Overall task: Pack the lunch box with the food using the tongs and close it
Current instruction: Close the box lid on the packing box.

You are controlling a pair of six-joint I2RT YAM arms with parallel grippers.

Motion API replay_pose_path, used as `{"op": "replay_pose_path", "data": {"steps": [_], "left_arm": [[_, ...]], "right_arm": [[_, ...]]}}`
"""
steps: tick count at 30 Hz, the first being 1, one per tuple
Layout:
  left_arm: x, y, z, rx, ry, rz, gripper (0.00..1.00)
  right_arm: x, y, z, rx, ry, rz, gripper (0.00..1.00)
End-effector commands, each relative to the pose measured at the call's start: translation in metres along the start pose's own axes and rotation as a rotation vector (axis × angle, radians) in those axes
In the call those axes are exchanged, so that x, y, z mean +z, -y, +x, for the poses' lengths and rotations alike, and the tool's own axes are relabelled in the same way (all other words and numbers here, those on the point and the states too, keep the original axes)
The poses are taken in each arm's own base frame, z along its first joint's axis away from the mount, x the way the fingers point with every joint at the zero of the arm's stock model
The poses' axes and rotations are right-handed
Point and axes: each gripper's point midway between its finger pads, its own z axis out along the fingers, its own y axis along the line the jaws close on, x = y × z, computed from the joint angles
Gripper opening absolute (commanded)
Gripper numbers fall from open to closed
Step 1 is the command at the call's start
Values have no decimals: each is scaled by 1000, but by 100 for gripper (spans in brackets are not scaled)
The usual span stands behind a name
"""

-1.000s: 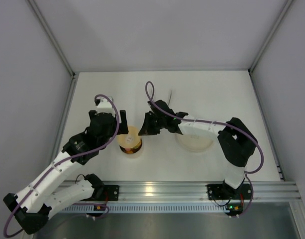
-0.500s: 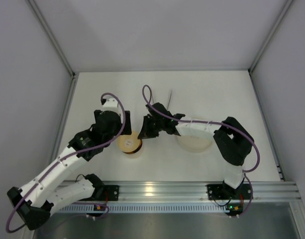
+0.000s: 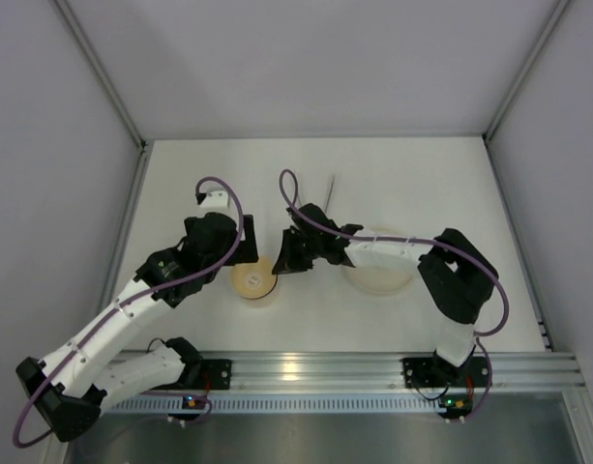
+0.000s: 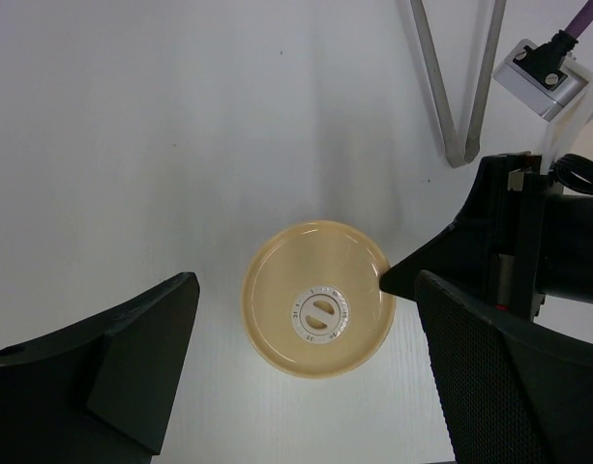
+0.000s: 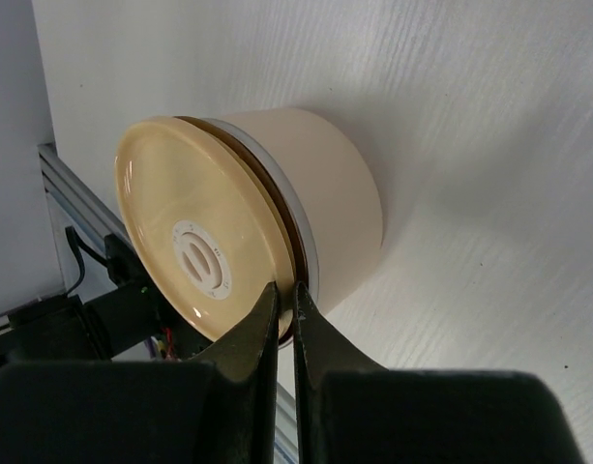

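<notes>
The lunch box (image 3: 253, 280) is a small round cream-sided pot (image 5: 325, 184) with a tan lid (image 4: 318, 298) that has a white dial in its middle. My right gripper (image 5: 284, 295) is shut on the lid's rim at the box's right side, seen in the overhead view as the right gripper (image 3: 282, 259). My left gripper (image 4: 311, 358) hangs open above the lid, its fingers (image 4: 132, 358) spread wide on both sides and touching nothing. The silvery tongs (image 4: 453, 87) lie on the table behind the box, also seen as the tongs (image 3: 329, 188). The food is not in view.
A pale translucent plate (image 3: 378, 278) sits to the right of the box, partly under my right arm. An aluminium rail (image 3: 306, 367) runs along the near table edge. Grey walls enclose the white table on three sides.
My left gripper has stayed over the lunch box, still open. The lid now shows just above the pot. My right gripper stays pinched at the rim.
</notes>
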Motion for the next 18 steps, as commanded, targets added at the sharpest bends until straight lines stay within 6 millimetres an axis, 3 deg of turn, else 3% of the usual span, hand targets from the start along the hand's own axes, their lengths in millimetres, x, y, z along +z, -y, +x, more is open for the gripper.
{"op": "replay_pose_path", "data": {"steps": [1, 12, 18], "left_arm": [[-4, 1, 0, -61, -9, 6, 98], [6, 0, 29, -106, -93, -16, 98], [11, 3, 43, -136, -129, -12, 97]], "right_arm": [[-8, 1, 10, -46, -2, 24, 0], [-20, 9, 11, -98, -9, 69, 0], [-24, 23, 18, -97, -37, 82, 0]]}}
